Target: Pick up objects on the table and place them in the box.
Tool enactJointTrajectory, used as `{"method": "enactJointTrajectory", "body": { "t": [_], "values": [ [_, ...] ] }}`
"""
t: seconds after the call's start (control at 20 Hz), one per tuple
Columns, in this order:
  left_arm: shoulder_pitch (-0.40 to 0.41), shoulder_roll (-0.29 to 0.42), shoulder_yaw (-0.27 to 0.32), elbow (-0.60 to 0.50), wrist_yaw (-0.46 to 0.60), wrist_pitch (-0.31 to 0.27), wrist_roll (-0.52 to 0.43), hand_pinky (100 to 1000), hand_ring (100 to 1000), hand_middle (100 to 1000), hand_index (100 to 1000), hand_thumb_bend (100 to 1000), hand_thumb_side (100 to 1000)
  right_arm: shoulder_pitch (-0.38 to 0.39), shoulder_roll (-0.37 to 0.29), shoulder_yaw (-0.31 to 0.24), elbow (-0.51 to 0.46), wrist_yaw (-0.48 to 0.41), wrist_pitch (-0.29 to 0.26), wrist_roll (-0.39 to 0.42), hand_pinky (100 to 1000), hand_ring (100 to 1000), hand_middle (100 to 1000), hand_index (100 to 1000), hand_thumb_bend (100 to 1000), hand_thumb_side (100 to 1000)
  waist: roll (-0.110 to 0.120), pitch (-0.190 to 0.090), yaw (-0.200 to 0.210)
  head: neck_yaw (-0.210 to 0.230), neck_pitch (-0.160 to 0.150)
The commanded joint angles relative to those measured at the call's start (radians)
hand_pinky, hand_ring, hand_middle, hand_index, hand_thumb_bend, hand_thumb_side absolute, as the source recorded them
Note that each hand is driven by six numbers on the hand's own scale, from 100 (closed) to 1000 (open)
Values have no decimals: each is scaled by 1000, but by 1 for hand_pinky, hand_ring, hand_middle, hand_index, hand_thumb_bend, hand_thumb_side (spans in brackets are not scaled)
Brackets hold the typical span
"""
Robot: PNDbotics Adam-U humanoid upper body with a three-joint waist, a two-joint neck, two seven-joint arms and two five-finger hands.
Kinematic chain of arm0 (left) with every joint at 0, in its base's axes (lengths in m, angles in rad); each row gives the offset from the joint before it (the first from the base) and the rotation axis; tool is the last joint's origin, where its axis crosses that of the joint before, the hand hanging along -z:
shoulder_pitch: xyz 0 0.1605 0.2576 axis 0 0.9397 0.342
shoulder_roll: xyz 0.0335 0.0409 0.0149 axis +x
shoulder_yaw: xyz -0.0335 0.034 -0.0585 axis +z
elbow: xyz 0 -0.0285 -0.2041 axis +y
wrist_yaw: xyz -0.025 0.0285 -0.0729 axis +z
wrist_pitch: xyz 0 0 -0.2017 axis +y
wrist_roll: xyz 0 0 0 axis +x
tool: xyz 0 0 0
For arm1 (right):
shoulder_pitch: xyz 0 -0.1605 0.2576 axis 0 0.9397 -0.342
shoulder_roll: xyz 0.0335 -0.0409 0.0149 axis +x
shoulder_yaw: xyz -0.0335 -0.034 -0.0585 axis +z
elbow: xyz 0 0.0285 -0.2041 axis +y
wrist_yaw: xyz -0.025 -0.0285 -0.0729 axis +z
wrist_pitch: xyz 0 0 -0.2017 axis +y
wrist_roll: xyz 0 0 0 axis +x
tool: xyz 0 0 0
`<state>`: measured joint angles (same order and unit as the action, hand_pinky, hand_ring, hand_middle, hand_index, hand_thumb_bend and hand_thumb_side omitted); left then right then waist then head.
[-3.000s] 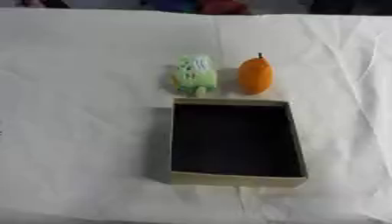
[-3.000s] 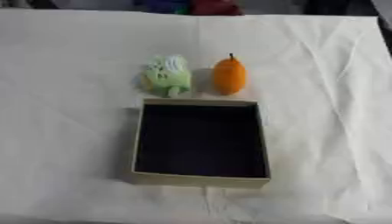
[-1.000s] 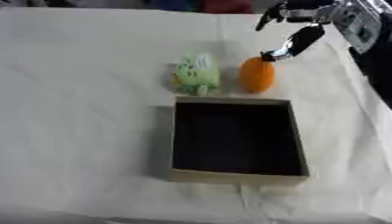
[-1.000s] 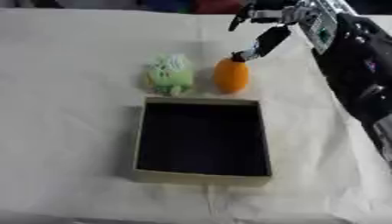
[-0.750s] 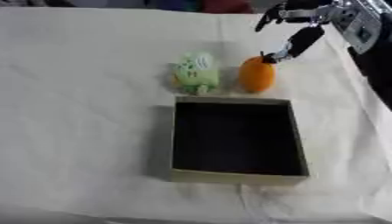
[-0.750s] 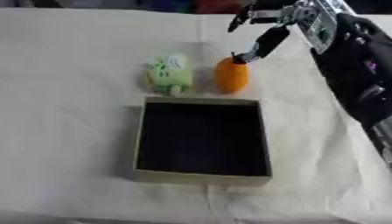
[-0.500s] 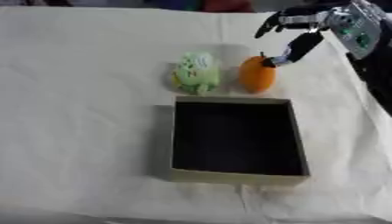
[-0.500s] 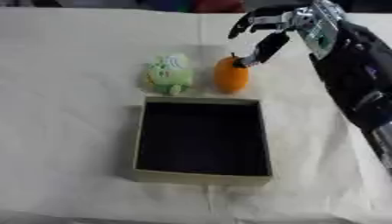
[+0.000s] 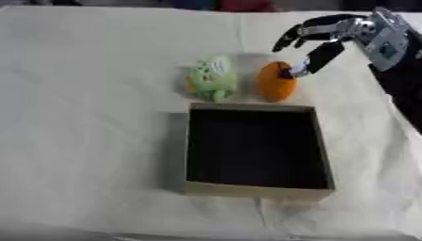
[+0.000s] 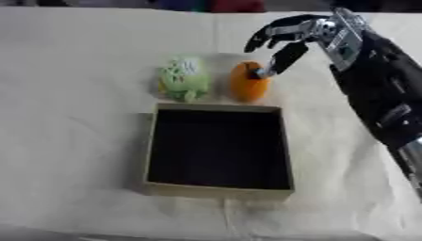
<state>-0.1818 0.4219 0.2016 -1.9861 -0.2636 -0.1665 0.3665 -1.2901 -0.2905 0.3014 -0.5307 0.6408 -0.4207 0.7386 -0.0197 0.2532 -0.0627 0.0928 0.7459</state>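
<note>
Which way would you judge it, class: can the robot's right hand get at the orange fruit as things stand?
Probably yes. The right hand hangs open just above and to the right of the orange fruit, its thumb tip at the fruit's upper right. Nothing lies between them; the green toy and the box sit on other sides.

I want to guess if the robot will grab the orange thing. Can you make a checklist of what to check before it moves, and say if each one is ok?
1. Right hand near the orange fruit: ok, its lowest fingertip shows at the fruit's upper right side.
2. Hand open for grasping: ok, fingers are spread and hold nothing.
3. Fingertip actually touching the fruit: cannot tell.
4. Box ready: ok, it sits open just in front of the fruit and looks empty.
5. Green plush toy out of the way: ok, it lies left of the fruit with a small gap.
6. Left hand: cannot tell, it shows in no view.
</note>
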Motion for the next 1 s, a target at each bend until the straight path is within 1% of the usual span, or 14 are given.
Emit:
{"method": "enactJointTrajectory", "body": {
  "t": [0.05, 0.2, 0.35, 0.4, 0.45, 0.5, 0.55, 0.7, 0.75, 0.8, 0.85, 0.9, 0.95, 1.0],
  "values": [
    [-9, 10, 12, -14, 3, -2, -5, 819, 595, 717, 873, 100, 906, -13, -2, -8, 4, 7, -71, 83, 885, 944, 822, 858, 352, 488, 6, -14, 2, -3, -4],
    [-9, 9, 14, -14, 3, -3, -7, 819, 595, 717, 873, 100, 906, -6, -2, -6, -12, -5, -87, 84, 854, 913, 752, 817, 317, 491, 7, -13, 3, -3, -2],
    [-9, 9, 15, -14, 2, -4, -9, 818, 595, 716, 872, 100, 905, -1, -7, 1, -32, -25, -92, 82, 819, 877, 678, 750, 245, 473, 7, -13, 2, -3, -3],
    [-9, 9, 15, -14, 2, -4, -11, 818, 595, 715, 872, 100, 907, 1, -7, 3, -35, -31, -89, 81, 813, 871, 680, 749, 223, 448, 7, -13, 2, -3, -3],
    [-9, 9, 15, -14, 2, -4, -12, 818, 594, 716, 872, 100, 905, 3, -8, 3, -35, -36, -84, 81, 809, 868, 682, 748, 187, 455, 7, -13, 2, -3, -3],
    [-9, 9, 15, -14, 2, -4, -14, 818, 594, 715, 872, 100, 904, 5, -8, 4, -34, -42, -79, 80, 803, 863, 679, 743, 128, 434, 7, -13, 2, -2, -3],
    [-8, 9, 16, -14, 1, -4, -16, 818, 593, 715, 872, 100, 903, 7, -7, 4, -33, -48, -73, 80, 797, 857, 672, 736, 100, 402, 7, -13, 3, -3, -2],
    [-7, 8, 18, -14, 0, -4, -20, 818, 593, 715, 872, 100, 898, 11, -8, 3, -32, -72, -58, 85, 788, 847, 662, 727, 100, 318, 7, -13, 3, -2, 0],
    [-7, 8, 19, -14, -1, -4, -22, 818, 593, 715, 872, 100, 897, 12, -10, 3, -39, -84, -53, 86, 788, 847, 663, 727, 100, 344, 7, -13, 3, -1, 0],
    [-7, 8, 19, -14, -1, -3, -23, 818, 593, 715, 872, 100, 896, 14, -13, 5, -49, -98, -49, 88, 788, 847, 662, 727, 100, 299, 7, -13, 3, -1, 0],
    [-7, 8, 19, -14, -1, -3, -24, 818, 593, 715, 871, 100, 887, 15, -17, 7, -65, -113, -44, 91, 791, 847, 668, 733, 100, 231, 7, -13, 3, -1, 0],
    [-7, 8, 20, -14, -2, -4, -26, 818, 593, 715, 872, 100, 886, 16, -22, 11, -85, -131, -38, 95, 791, 847, 671, 735, 100, 209, 7, -13, 2, -1, 0],
    [-6, 9, 20, -14, -2, -3, -27, 818, 592, 715, 872, 100, 885, 17, -28, 17, -108, -149, -32, 101, 793, 848, 682, 745, 100, 136, 7, -13, 2, 0, 0],
    [-6, 9, 21, -14, -2, -3, -27, 818, 593, 716, 872, 100, 885, 17, -35, 23, -131, -167, -24, 107, 794, 848, 687, 749, 100, 104, 6, -14, 2, 0, 0]
  ]
}}
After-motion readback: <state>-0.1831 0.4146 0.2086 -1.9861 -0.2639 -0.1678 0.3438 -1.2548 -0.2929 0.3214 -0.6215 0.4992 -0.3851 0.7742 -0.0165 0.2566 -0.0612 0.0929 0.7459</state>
